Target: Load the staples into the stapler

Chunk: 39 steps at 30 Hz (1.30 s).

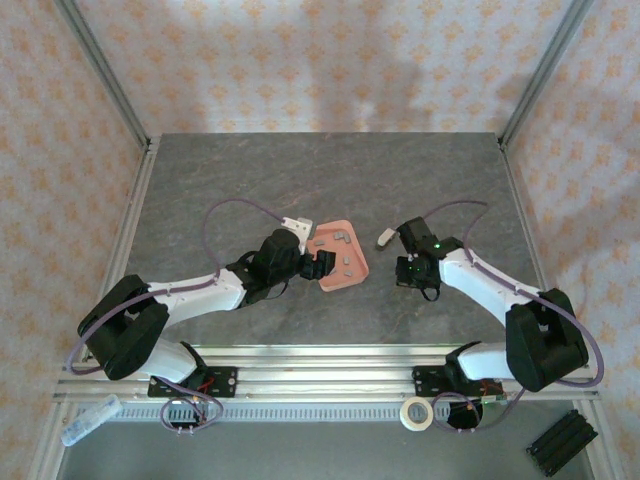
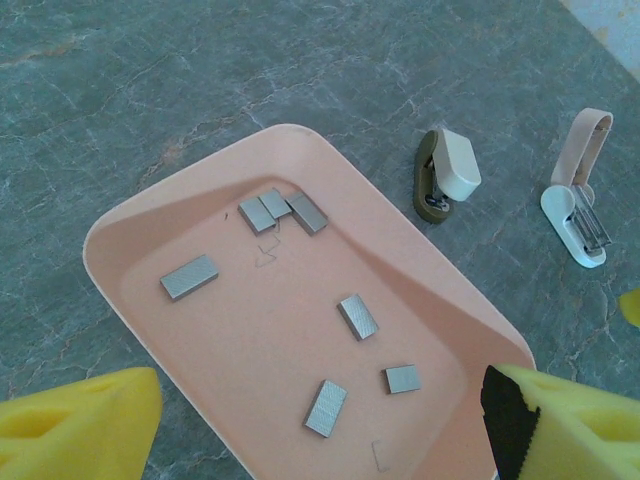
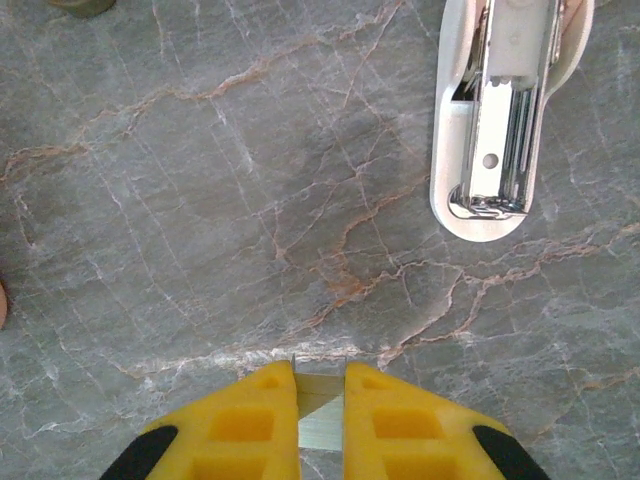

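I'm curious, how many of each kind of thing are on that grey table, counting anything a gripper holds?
Staple strips in tray: 7
Staple strip in right gripper: 1
Loose single staples: 2
Tray: 1
Staplers: 2
Total: 13

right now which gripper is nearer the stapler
Right. The right gripper, pinching a staple strip, sits just short of the stapler; the left gripper hovers over the pink tray, farther off.
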Motion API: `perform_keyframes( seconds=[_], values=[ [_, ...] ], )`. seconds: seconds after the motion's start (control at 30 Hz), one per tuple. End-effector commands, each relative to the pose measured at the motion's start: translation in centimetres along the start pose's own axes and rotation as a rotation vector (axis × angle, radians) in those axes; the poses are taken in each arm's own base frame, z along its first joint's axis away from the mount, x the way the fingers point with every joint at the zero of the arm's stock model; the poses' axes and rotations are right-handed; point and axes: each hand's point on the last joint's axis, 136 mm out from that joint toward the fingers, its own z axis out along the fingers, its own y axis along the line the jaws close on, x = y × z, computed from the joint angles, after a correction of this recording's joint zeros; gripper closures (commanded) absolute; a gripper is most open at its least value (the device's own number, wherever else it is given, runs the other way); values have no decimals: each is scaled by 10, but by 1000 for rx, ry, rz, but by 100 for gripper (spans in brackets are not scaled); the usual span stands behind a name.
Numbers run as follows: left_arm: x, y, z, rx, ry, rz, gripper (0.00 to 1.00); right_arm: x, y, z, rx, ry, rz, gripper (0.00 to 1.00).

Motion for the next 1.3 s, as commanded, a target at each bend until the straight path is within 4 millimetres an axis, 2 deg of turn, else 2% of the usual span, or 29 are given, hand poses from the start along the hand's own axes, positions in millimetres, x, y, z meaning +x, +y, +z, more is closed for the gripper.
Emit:
perform_keyframes(
  seconds=[0.0,0.8,1.27],
  values=[
    [-5,-7,-1,20,-31,-5,16,-7,-6,-5,28,-46,-14,87],
    [-3,-5,-1,16,-33,-5,16,-27,-21,-23,113,-142,-82,87],
    [-6,-6,0,18,-37,-2,16,-41,-42,-28,91,-172,5,87]
  ],
)
